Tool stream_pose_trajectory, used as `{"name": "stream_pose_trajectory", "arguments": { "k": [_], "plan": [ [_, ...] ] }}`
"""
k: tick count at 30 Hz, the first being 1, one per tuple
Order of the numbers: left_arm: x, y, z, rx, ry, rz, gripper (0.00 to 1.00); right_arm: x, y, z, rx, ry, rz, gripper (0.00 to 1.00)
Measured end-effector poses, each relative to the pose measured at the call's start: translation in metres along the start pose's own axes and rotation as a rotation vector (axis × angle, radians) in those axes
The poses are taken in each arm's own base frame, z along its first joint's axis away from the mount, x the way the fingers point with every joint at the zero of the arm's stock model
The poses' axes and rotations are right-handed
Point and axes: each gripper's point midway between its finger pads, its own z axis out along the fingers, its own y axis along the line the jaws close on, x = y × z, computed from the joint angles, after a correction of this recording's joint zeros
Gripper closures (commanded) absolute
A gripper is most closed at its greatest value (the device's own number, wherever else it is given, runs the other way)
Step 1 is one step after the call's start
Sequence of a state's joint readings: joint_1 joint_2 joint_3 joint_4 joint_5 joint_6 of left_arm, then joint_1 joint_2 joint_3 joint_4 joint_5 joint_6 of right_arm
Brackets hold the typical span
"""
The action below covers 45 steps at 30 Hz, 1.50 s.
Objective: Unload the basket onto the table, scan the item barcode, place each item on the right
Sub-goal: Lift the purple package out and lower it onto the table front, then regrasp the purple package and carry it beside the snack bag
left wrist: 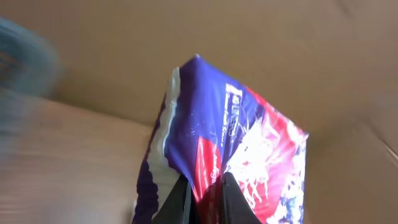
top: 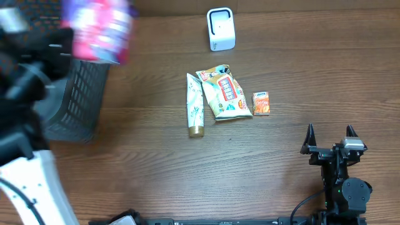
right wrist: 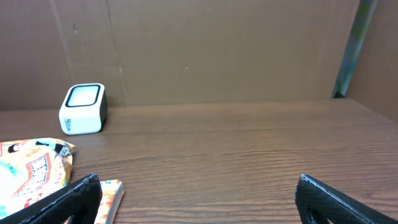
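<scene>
Overhead, the purple and pink bag [top: 100,28] is a blur above the dark basket [top: 78,100] at the table's [top: 156,175] left end, well apart from the white scanner [top: 220,29]. Only the left wrist view shows the left tool [left wrist: 205,182] pinching the bag's edge. The right tool [top: 330,134] stands spread near the table's front; its own camera sees the scanner side-on.

Pretty plain setup: a dark wood-grain tabletop [top: 156,181] is backed by brown cardboard panels [right wrist: 236,50], with a grey post [right wrist: 350,46] seen far right.
</scene>
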State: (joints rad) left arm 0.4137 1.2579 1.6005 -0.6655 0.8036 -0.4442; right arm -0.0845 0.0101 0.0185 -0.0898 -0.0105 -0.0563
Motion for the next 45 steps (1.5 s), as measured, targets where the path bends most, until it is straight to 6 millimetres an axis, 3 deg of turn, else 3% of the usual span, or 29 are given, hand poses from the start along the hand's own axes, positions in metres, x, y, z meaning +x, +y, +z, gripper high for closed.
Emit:
{"name": "stream_pose_trajectory", "arguments": {
  "k": [5, 10, 15, 20, 22, 25, 28, 30, 33, 36, 38, 43, 45],
  "plan": [
    [0.085, -0.071, 0.045, 0.148, 0.278, 0.015, 0.96, 0.000, 0.000, 0.000, 0.000, 0.000, 0.000, 0.00],
    [0.174, -0.110, 0.094, 0.159, 0.515, 0.078, 0.95, 0.000, 0.000, 0.000, 0.000, 0.000, 0.000, 0.00],
    [0.259, -0.131, 0.154, 0.128, 0.643, 0.185, 0.96, 0.000, 0.000, 0.000, 0.000, 0.000, 0.000, 0.00],
    [0.331, -0.133, 0.206, 0.121, 0.714, 0.243, 0.96, 0.000, 0.000, 0.000, 0.000, 0.000, 0.000, 0.00],
    [0.356, -0.124, 0.220, 0.096, 0.749, 0.255, 0.80, 0.000, 0.000, 0.000, 0.000, 0.001, 0.000, 0.00],
    [0.364, -0.110, 0.228, 0.064, 0.755, 0.270, 0.53, 0.000, 0.000, 0.000, 0.000, 0.000, 0.000, 0.00],
    [0.350, -0.096, 0.228, 0.021, 0.752, 0.271, 0.45, 0.000, 0.000, 0.000, 0.000, 0.000, 0.000, 0.00],
    [0.336, -0.084, 0.224, -0.019, 0.757, 0.268, 0.45, 0.000, 0.000, 0.000, 0.000, 0.000, 0.000, 0.00],
    [0.293, -0.071, 0.212, -0.080, 0.734, 0.236, 0.59, 0.000, 0.000, 0.000, 0.000, 0.000, 0.000, 0.00],
    [0.250, -0.067, 0.181, -0.129, 0.715, 0.217, 0.54, 0.000, 0.000, 0.000, 0.000, 0.001, 0.000, 0.00],
    [0.239, -0.066, 0.151, -0.158, 0.748, 0.213, 0.48, 0.000, 0.000, 0.000, 0.000, 0.000, 0.000, 0.00],
    [0.268, -0.061, 0.084, -0.241, 0.968, 0.218, 0.39, 0.000, 0.000, 0.000, 0.000, 0.000, 0.000, 0.00],
    [0.281, -0.056, 0.069, -0.270, 1.057, 0.223, 0.21, 0.000, 0.000, 0.000, 0.000, 0.000, 0.000, 0.00]
  ]
}}
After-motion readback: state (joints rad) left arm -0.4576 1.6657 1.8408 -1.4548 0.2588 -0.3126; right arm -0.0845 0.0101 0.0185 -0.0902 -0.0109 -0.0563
